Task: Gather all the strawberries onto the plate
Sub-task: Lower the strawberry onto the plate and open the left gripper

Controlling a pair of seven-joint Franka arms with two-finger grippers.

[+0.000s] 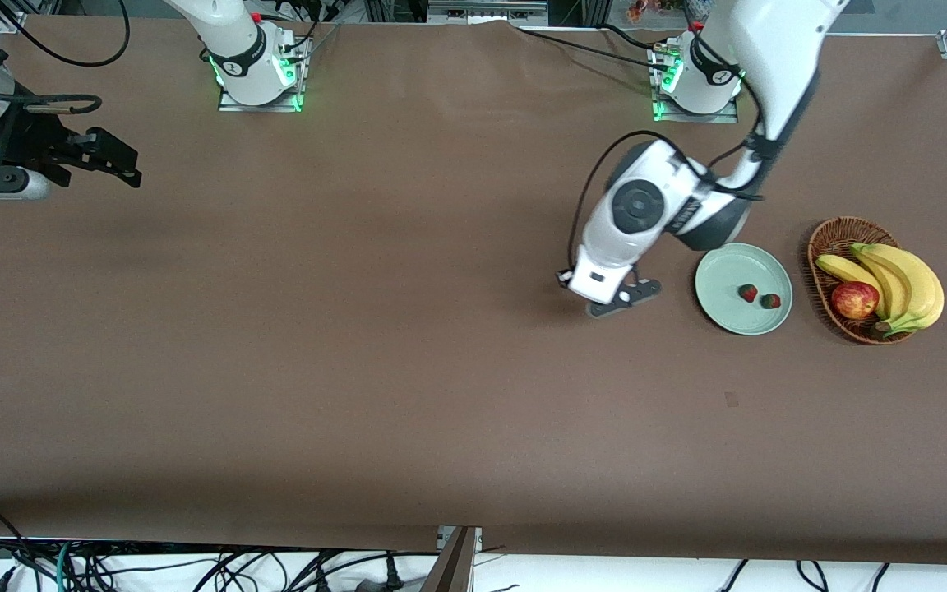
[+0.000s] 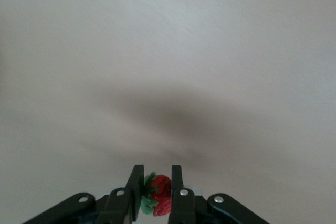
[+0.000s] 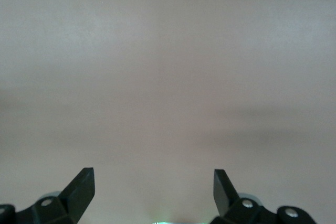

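Over bare brown table (image 1: 358, 370) just beside the plate (image 1: 720, 308), on the side toward the right arm's end, the left gripper (image 1: 617, 300) hangs with its jaws pinched narrow on a strawberry (image 2: 160, 194), green cap against one finger. Two more strawberries (image 1: 748, 292) (image 1: 770, 301) lie side by side in the plate, and a wicker basket (image 1: 820, 247) with bananas (image 1: 905, 284) and an apple (image 1: 854, 299) sits beside it toward the left arm's end. At the right arm's end, the right gripper (image 3: 155, 190) waits above the table, jaws spread wide and empty.
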